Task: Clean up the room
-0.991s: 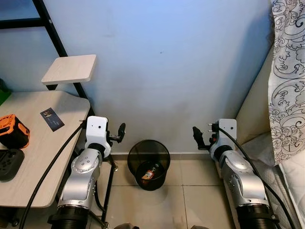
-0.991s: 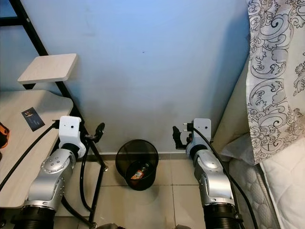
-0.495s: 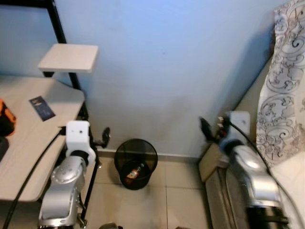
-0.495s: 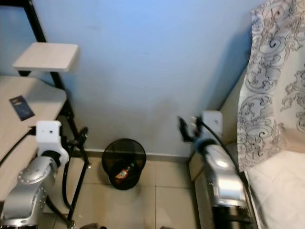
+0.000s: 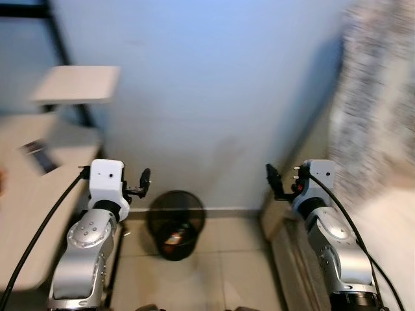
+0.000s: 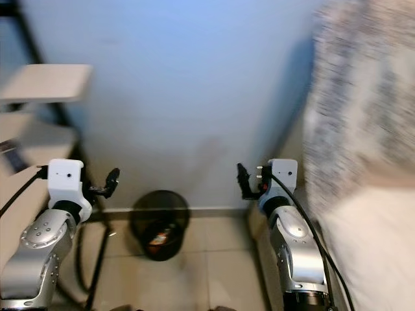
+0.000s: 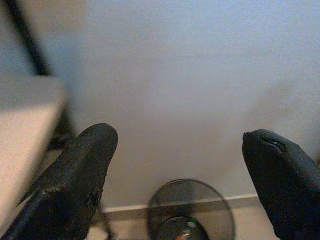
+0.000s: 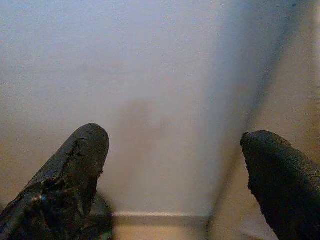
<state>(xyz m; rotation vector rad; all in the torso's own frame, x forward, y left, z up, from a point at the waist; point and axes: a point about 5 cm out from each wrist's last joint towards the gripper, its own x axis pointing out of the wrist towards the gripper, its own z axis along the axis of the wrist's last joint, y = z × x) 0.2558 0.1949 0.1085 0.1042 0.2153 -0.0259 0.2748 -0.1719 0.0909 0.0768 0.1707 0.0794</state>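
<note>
A black mesh waste bin (image 5: 174, 223) stands on the tiled floor against the blue wall, between my two arms. Something orange and dark lies inside it; blur hides what it is. My left gripper (image 5: 144, 181) hovers just left of and above the bin, open with nothing in it. The left wrist view looks past its fingers (image 7: 80, 175) down at the bin (image 7: 190, 210). My right gripper (image 5: 273, 182) is held up near the wall to the bin's right, open and holding nothing. Its fingers (image 8: 75, 165) frame bare wall.
A pale wooden desk (image 5: 26, 214) with a dark card (image 5: 40, 155) is at the left, under a small shelf (image 5: 74, 84) on a black frame. A patterned curtain (image 5: 379, 97) and a bed (image 5: 389, 253) fill the right. Tiled floor lies in front of the bin.
The whole picture has shifted and blurred, so the camera is moving. The desk has slid further out at the left. Both arms hold the same raised pose with open fingers.
</note>
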